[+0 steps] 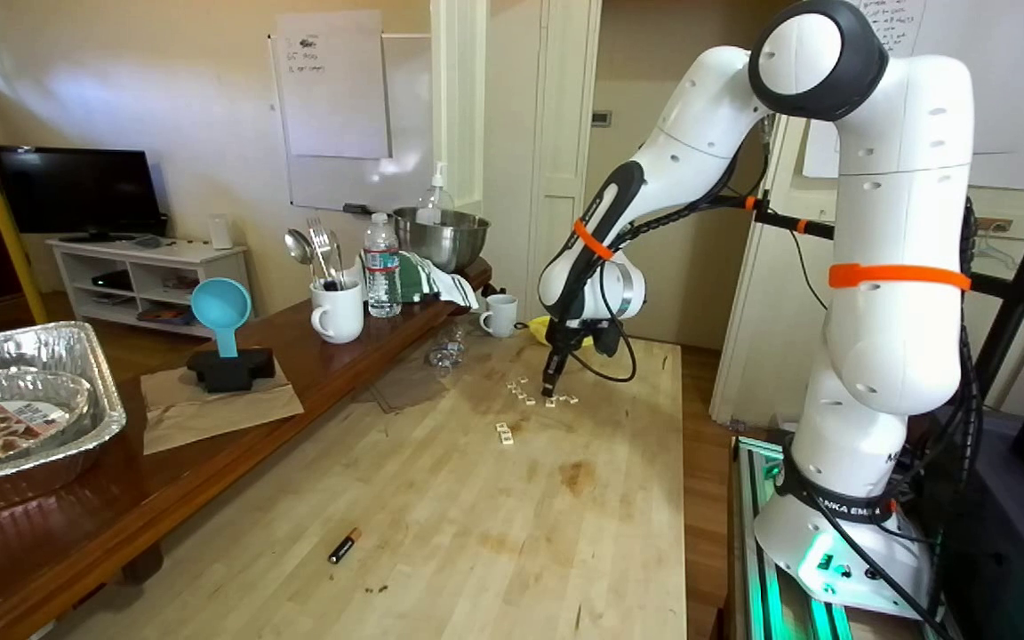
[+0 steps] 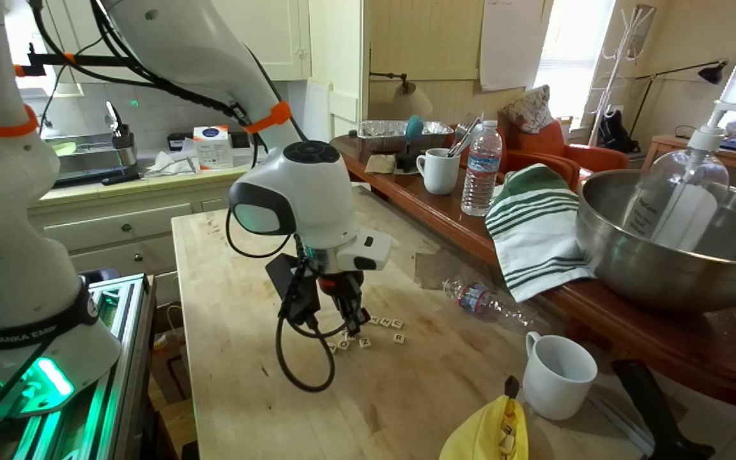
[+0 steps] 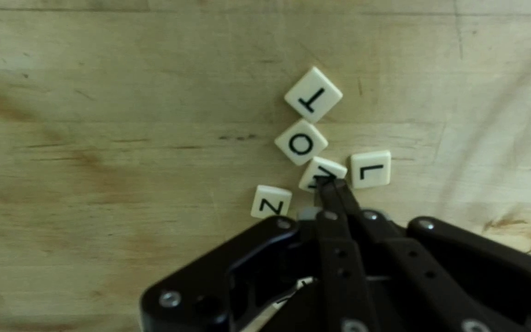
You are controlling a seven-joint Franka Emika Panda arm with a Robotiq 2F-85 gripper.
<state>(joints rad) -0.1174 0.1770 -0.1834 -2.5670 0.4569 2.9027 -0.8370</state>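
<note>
Cream and square, a flat tile with a black T [image 3: 313,94] leads a short chain in my wrist view: its corner meets a matching O tile [image 3: 301,141], which meets a partly covered cream tile [image 3: 321,171] whose letter I can't read for certain. My black fingers [image 3: 349,200] are pressed together over that covered tile's lower edge, with nothing I can see between them; whether they touch it, I can't tell from here. A cream L tile [image 3: 370,169] sits just to its right, a narrow gap between, and a cream Z tile [image 3: 271,202] lies apart at lower left. All rest on a pale, stained wooden surface [image 1: 476,551]. In an exterior view I find a cream R tile [image 2: 398,338] just off the group. A yellow, banana-shaped pouch [image 2: 470,434] lies well apart, near an upright white mug [image 2: 559,377], and a clear plastic bottle [image 2: 483,303] lies on its side near a polished, red-brown wooden ledge [image 2: 713,358]. Far from the fingers lies a black-and-copper cylindrical battery [image 1: 345,546].
</note>
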